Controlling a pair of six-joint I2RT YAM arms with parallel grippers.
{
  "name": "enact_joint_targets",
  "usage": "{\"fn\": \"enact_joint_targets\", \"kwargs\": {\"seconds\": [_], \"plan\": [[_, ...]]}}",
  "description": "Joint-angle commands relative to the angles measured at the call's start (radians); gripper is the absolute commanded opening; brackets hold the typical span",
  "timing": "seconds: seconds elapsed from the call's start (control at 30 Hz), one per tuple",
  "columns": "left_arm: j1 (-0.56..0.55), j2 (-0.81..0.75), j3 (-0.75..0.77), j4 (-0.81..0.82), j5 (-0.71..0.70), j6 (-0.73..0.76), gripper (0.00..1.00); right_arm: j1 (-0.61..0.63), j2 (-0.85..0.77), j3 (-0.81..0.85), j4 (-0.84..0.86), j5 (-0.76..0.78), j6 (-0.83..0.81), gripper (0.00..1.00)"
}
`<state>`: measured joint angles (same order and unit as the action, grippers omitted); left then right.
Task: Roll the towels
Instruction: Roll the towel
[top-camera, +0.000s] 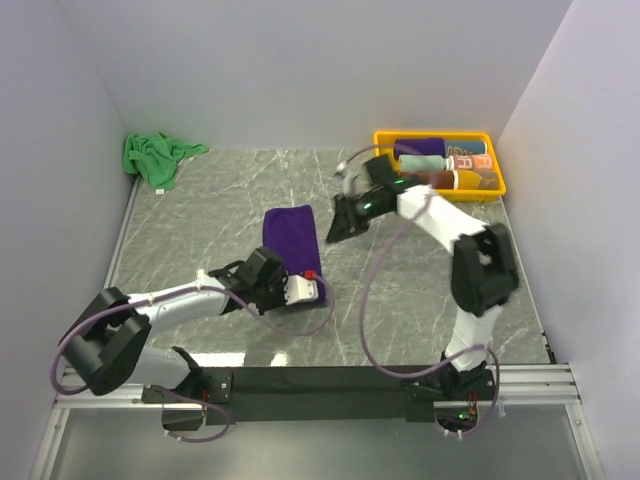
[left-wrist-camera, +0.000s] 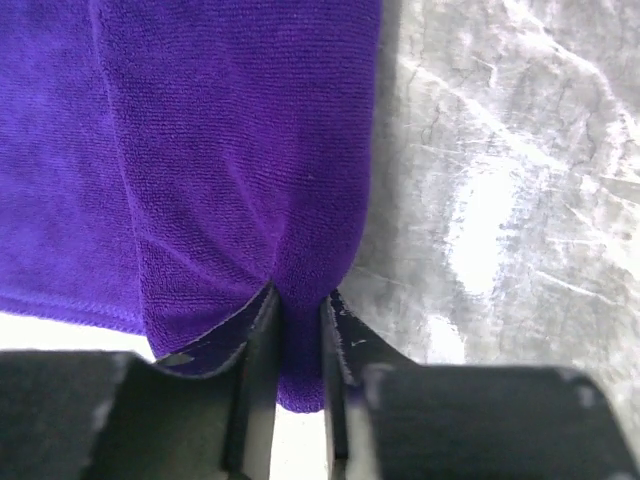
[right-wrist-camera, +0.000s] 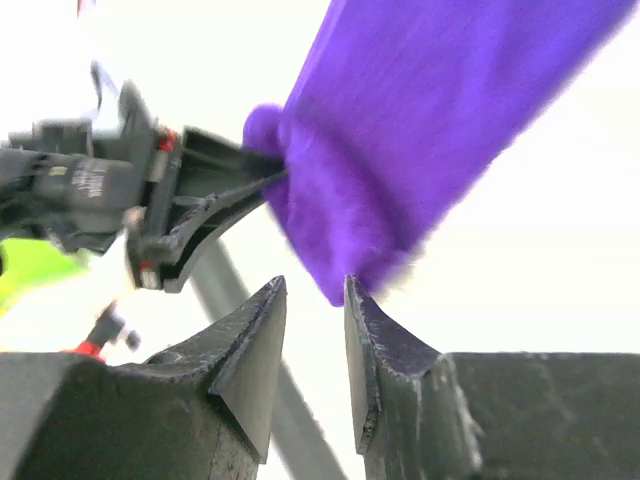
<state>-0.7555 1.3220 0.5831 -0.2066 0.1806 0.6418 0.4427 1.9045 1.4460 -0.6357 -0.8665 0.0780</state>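
The dark purple towel (top-camera: 290, 230) lies flat in the middle of the table. My left gripper (top-camera: 305, 288) is shut on its near end; in the left wrist view the cloth (left-wrist-camera: 240, 150) is pinched between the fingers of the gripper (left-wrist-camera: 298, 310). My right gripper (top-camera: 335, 232) sits by the towel's right edge with its jaws a little apart and empty. In the right wrist view the gripper (right-wrist-camera: 315, 290) has a towel corner (right-wrist-camera: 420, 130) just past its tips, and the left gripper (right-wrist-camera: 190, 200) shows beyond. The green towel (top-camera: 155, 155) lies crumpled at the back left.
A yellow tray (top-camera: 436, 134) at the back right holds several rolled cloths, among them a purple one (top-camera: 420, 147). White walls close in the table on the left, back and right. The black base rail (top-camera: 330, 382) runs along the near edge.
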Motion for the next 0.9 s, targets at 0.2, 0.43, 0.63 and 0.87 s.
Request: {"fn": "enact_joint_targets", "kwargs": {"seconds": [0.2, 0.43, 0.63, 0.87], "plan": [[0.223, 0.267, 0.265, -0.46, 0.321, 0.099, 0.1, -0.107, -0.318, 0.013, 0.077, 0.36, -0.188, 0.41], [0.306, 0.514, 0.506, -0.674, 0.418, 0.16, 0.09, -0.107, -0.622, -0.102, 0.225, 0.527, -0.196, 0.58], [0.34, 0.701, 0.613, -0.726, 0.378, 0.136, 0.09, -0.069, -0.661, -0.107, -0.006, 0.338, -0.495, 0.9], [0.367, 0.825, 0.71, -0.781, 0.365, 0.087, 0.11, 0.297, -0.846, -0.461, 0.105, 0.606, -0.733, 0.9]]}}
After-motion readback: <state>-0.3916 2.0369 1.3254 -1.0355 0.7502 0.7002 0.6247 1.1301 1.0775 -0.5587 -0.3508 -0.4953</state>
